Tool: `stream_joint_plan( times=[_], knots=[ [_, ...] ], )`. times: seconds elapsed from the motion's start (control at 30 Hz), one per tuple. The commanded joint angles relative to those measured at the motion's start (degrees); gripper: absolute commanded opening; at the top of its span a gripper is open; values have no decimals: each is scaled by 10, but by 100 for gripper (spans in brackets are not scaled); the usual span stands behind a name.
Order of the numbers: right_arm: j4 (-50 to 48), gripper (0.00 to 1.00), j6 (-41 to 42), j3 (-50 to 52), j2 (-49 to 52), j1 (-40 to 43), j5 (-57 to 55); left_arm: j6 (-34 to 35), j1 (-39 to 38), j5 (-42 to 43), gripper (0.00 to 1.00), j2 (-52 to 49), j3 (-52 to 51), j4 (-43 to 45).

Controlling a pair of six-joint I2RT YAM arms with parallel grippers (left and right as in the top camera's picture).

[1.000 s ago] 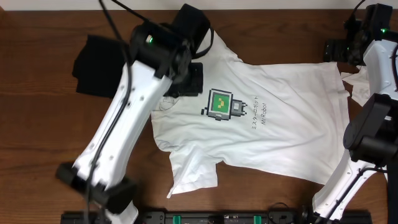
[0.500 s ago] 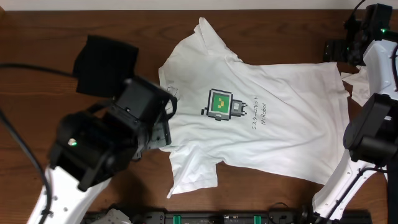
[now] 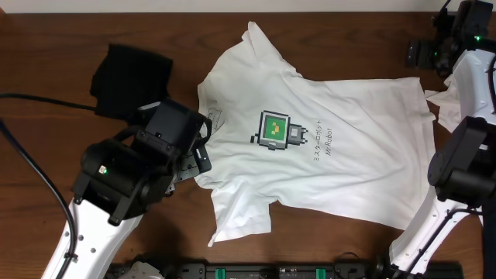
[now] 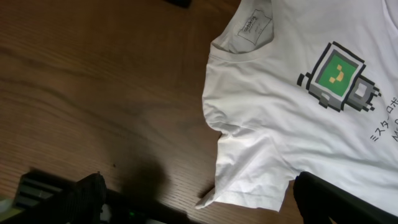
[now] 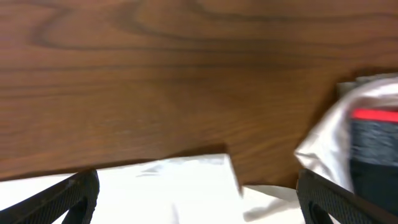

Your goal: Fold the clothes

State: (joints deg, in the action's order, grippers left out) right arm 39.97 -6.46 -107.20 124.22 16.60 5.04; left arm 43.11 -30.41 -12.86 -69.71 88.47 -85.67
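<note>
Left gripper (image 4: pixel 199 190) hangs with its jaws spread wide and nothing held between them, at the collar end of a white T-shirt (image 3: pixel 349 155) lying on a dark wooden table (image 3: pixel 46 116). Its two dark fingers (image 4: pixel 87 196) frame the bottom of the wrist view, and one rumpled short sleeve (image 4: pixel 249 180) of the shirt lies on the wood between them. The T-shirt is spread front up and mostly flat, its collar (image 4: pixel 239 46) and neck label (image 4: pixel 252 28) showing. A small green-and-black pixel print (image 3: pixel 275 129) sits on the chest, with a line of grey lettering (image 3: pixel 320 143) just beside it on the hem side. A black garment (image 3: pixel 132 77) lies bunched on the table beyond the collar end, apart from the shirt and nearest its other sleeve (image 3: pixel 260 43). Off a corner of the hem end, the right gripper (image 5: pixel 199 196) is also wide open and empty above bare wood. A crumpled piece of white cloth (image 3: pixel 449 108) lies just beside that corner of the hem. Whether the cloth and the shirt touch cannot be told.
</note>
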Motion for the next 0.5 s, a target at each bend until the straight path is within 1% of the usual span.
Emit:
stream_joint_plan(
  times=[0.0, 0.07, 0.1, 0.17, 0.23, 0.33, 0.4, 0.47],
  knots=[
    [6, 99, 24, -6, -6, -3, 150, 5, 3, -14, 98, -3, -2, -2],
    [-7, 99, 23, -6, -6, -7, 273, 5, 3, -14, 98, -3, -2, -2],
    [-19, 99, 37, -6, -6, -11, 326, 5, 3, -14, 98, -3, -2, -2],
    [-44, 99, 87, -6, -6, -30, 357, 5, 3, -14, 98, -3, -2, -2],
    [-57, 99, 94, -6, -5, -59, 356, 5, 3, -13, 98, -3, -2, -1],
    [-70, 99, 76, -6, -5, -131, 323, 5, 3, -14, 98, -3, -2, -2],
    [-80, 99, 47, -6, -5, -188, 277, 5, 3, -14, 98, -3, -2, -2],
    [-100, 99, 27, -6, -5, -251, 206, 5, 3, -14, 98, -3, -2, -2]
  ],
)
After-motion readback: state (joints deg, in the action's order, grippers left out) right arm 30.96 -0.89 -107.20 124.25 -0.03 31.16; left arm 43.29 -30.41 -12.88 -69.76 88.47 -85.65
